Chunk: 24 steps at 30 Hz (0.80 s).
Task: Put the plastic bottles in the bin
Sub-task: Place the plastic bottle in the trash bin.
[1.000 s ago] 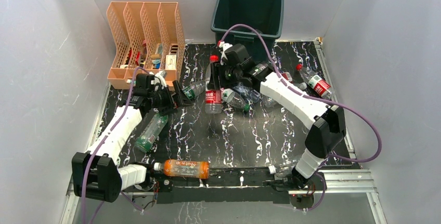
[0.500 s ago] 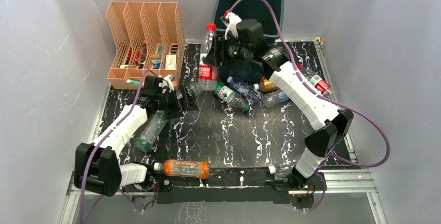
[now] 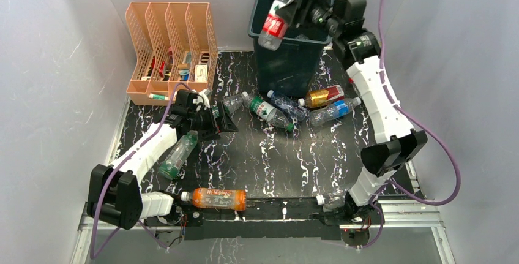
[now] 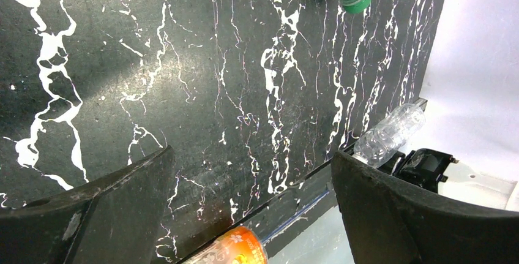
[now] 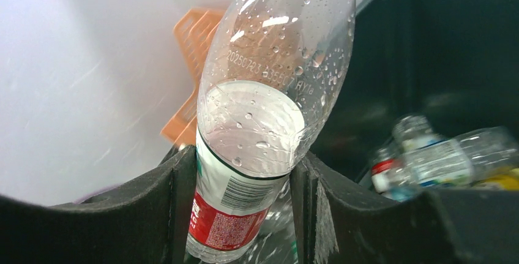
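My right gripper [image 3: 303,5] is shut on a clear red-labelled bottle [image 3: 280,14] and holds it tilted over the rim of the dark green bin [image 3: 287,62]. In the right wrist view the bottle [image 5: 257,129] sits clamped between the jaws, with bottles [image 5: 440,157] lying inside the bin [image 5: 465,43]. Several bottles [image 3: 269,109] lie in a cluster in front of the bin. My left gripper [image 3: 225,122] is open and empty, low over the mat near a clear bottle [image 3: 231,103]. An orange bottle [image 3: 215,198] lies at the near edge and also shows in the left wrist view [image 4: 229,248].
A peach slotted file organizer [image 3: 171,49] stands at the back left. A green-tinted bottle [image 3: 177,154] lies beside my left arm. A clear bottle [image 4: 388,134] lies at the mat's near right edge. White walls enclose the black marbled mat [image 3: 275,160].
My right gripper has lifted the red-labelled bottle from the mat up and back to above the bin. My left gripper has shifted slightly right over the mat.
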Available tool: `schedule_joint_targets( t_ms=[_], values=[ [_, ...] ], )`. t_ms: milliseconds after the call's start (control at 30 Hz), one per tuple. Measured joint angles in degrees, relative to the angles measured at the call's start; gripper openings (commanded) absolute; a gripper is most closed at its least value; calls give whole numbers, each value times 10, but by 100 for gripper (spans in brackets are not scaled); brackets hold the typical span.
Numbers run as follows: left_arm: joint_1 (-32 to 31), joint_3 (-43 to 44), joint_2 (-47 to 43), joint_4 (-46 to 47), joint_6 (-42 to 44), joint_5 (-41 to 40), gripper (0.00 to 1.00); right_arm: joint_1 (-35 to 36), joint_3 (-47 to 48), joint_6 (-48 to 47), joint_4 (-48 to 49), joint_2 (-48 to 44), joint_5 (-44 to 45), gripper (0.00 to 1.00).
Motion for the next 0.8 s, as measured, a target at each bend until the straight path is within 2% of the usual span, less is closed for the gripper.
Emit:
schedule_joint_targets(
  t_ms=[167, 267, 333, 433, 500, 567, 667, 800],
  values=[
    [-4, 0, 8, 0, -1, -5, 98, -101, 20, 36, 77, 40, -12, 56],
    [-5, 0, 9, 0, -1, -5, 98, -147, 41, 54, 110, 78, -12, 63],
    [-5, 0, 9, 0, -1, -6, 98, -165, 76, 60, 112, 115, -13, 76],
    [-5, 0, 11, 0, -1, -7, 98, -175, 177, 61, 97, 195, -22, 96],
    [-5, 0, 14, 0, -1, -8, 98, -177, 205, 59, 82, 230, -35, 98],
    [-5, 0, 15, -1, 0, -9, 98, -176, 187, 56, 66, 236, -45, 98],
    [-6, 0, 16, -2, 0, -9, 98, -176, 137, 45, 71, 226, -56, 98],
    [-7, 2, 16, -6, 1, -10, 98, -174, 117, 39, 58, 196, -79, 98]
  ],
)
